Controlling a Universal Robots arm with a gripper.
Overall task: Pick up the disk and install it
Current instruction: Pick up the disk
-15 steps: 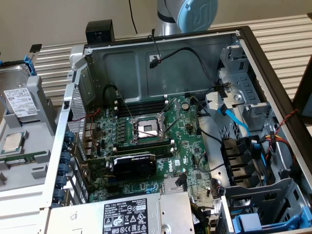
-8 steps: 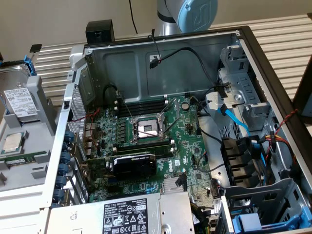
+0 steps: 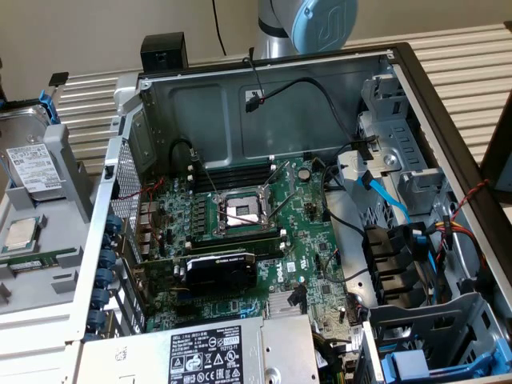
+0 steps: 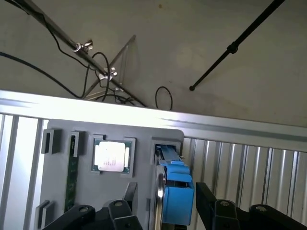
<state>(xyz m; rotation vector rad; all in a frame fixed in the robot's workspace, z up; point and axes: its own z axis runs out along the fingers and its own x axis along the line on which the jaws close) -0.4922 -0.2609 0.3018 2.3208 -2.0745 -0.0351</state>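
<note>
Gripper jaws apart, disk upright between them; contact unclear; centre 2 fingers evenly on blue carrier; stay square; keep off processor chip just beside.

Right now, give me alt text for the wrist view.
The open black hand straddles the silver metal hard drive in its blue plastic carrier, standing on edge in a grey tray. A small square silver processor chip sits beside it.
</note>
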